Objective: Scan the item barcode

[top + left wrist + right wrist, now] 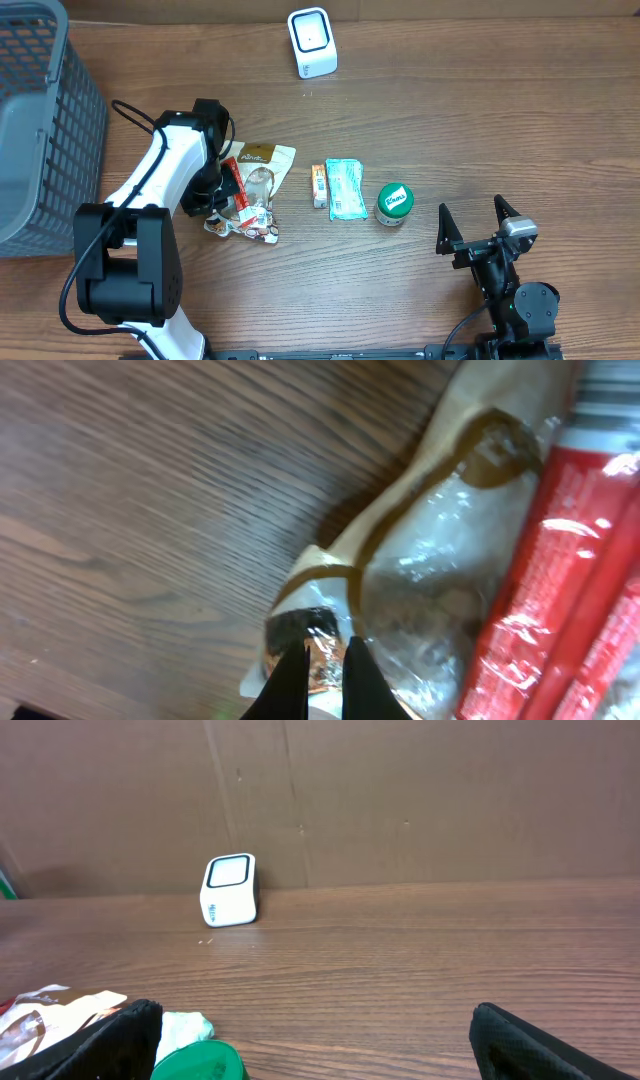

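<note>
Two arms share the table [450, 110]. The left arm [160, 190] is bent over the goods, and the right one is parked near the front edge. On the left arm, the left gripper [322, 660] has its jaws pressed together just above the pouch [440, 550], not pinching the printed corner at its lower end. The right gripper [478, 228] stands wide apart, holds nothing and is well apart from the pouch.

The pouch lies flat, left of centre, with a red packet [236, 185] lying on top of its left part. It looks light, and its film looks soft, glossy and crinkly. Held by one corner, it will probably sag and fold, and the film may slip between the jaws. The sealed edge is likely the stiffest place to hold, so a corner grip seems sound. The red packet could be dragged along with it. No barcode shows from any view, so the pouch may need turning.

The table is smooth wood grain, so thin film lying on it offers little edge to get under. A brown cardboard wall [400, 800] closes the back. A grey mesh basket [40, 120] fills the far left corner. The white scanner [312, 42] stands at the back, well apart from the pouch. To the right of the pouch lie a teal packet [346, 188], a small box [319, 186] and a green-lidded jar [394, 203].
</note>
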